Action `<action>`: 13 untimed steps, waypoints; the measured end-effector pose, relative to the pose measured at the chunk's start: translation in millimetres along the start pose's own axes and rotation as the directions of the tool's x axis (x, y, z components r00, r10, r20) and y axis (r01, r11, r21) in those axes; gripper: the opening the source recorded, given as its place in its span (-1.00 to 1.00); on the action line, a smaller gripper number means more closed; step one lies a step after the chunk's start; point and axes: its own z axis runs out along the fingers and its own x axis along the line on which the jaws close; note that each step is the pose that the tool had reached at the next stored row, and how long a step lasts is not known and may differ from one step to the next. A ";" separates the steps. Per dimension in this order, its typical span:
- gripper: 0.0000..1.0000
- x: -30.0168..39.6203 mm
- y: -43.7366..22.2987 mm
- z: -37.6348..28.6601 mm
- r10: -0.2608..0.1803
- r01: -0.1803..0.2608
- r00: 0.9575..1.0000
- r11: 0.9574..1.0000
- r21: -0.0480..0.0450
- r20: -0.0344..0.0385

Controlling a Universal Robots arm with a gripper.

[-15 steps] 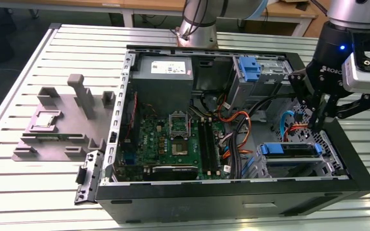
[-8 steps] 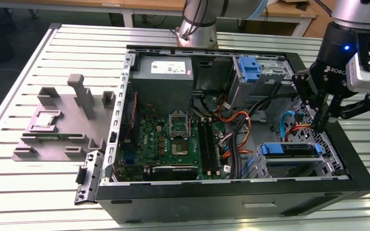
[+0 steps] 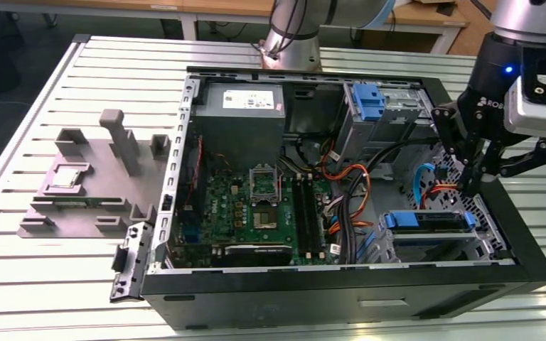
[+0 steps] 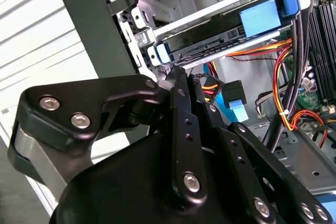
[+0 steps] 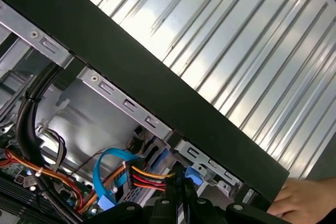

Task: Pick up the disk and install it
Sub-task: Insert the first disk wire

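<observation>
Ribbed metal bench (image 3: 45,284) carries your open black PC tower case (image 3: 349,291). Black gripper (image 3: 472,186) hangs inside it by the exterior view's right wall, fingers pinched together w/ a connector's thin wires between them. Silver-grey hard disk in its blue plastic caddy (image 3: 426,222) already sits in the lower drive bay; in the second wrist view it's the disk (image 4: 220,27) beyond the fingertips. Risk, IMO: orange and blue cables (image 3: 425,186) lie near the fingers, so you could snag one. A hand (image 5: 310,199) rests at the case edge, so watch for contact.

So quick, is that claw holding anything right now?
Claw: shut on a connector's thin wires, hanging inside the computer case above the disk.
</observation>
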 end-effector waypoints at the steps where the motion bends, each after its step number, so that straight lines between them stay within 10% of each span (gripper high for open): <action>1: -0.67 0.0 0.0 0.0 0.004 -0.004 1.000 1.000 0.001 0.000; 13: -0.67 0.0 0.1 0.5 0.030 -0.030 1.000 1.000 0.009 -0.003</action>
